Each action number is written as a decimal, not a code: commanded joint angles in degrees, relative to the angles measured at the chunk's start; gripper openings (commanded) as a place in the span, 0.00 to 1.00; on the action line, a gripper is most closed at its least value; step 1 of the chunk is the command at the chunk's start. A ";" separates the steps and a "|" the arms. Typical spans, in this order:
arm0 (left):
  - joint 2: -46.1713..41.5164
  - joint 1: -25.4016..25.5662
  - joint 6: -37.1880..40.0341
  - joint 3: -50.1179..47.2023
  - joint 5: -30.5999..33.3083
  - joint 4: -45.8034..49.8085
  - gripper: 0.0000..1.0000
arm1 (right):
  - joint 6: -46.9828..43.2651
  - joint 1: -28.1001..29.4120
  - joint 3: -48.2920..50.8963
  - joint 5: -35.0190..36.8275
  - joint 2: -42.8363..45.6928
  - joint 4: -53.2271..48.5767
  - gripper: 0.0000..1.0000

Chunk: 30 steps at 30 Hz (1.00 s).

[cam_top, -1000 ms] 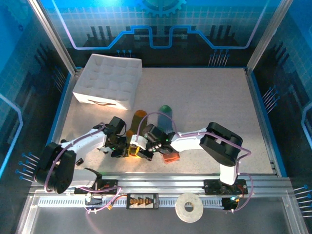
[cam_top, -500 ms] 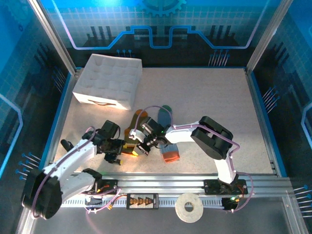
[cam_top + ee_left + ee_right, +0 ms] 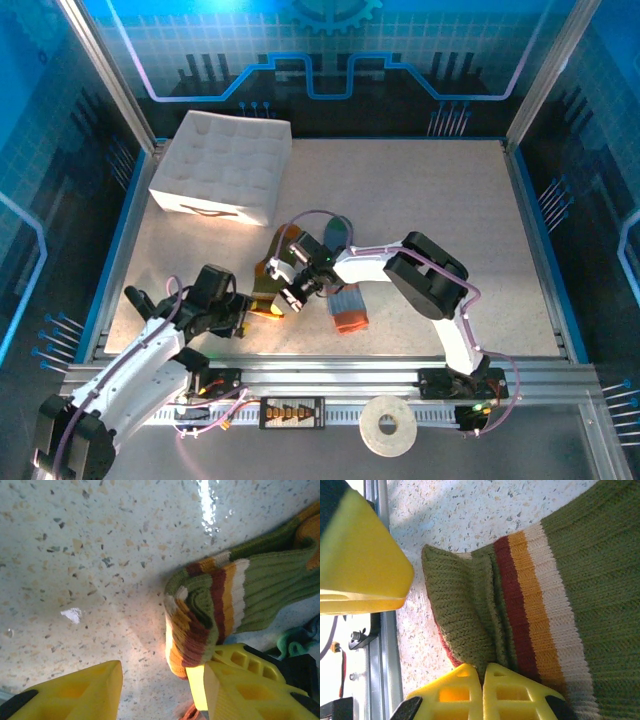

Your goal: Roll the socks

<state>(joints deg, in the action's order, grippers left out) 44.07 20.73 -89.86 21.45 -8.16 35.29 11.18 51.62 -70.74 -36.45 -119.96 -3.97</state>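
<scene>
Right jaws pinch olive sock point(image 3: 570, 555) edge; left jaws spread nearby.

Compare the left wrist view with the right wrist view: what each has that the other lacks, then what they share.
Left wrist: the left hand, fingers apart, beside the olive sock's folded cuff. Right wrist: the right hand shut on a fold of that sock, plus the metal rail. Shared: the olive sock and the speckled table.
</scene>
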 commanded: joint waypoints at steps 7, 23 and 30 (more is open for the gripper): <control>8.65 -0.08 1.61 -0.60 0.56 -9.31 0.47 | 2.77 -1.36 -2.21 3.23 -5.02 -8.88 0.00; 23.17 -0.09 0.49 1.29 3.46 -3.03 0.29 | -7.00 0.21 2.79 8.53 4.82 -0.80 0.29; 24.65 -0.38 -0.91 2.11 3.13 0.38 0.21 | -31.07 7.18 24.26 24.27 20.77 26.46 0.55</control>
<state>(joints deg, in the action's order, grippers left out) 66.11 20.73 -90.02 25.82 -6.85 24.36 -5.06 54.04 -51.81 -22.68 -103.37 9.02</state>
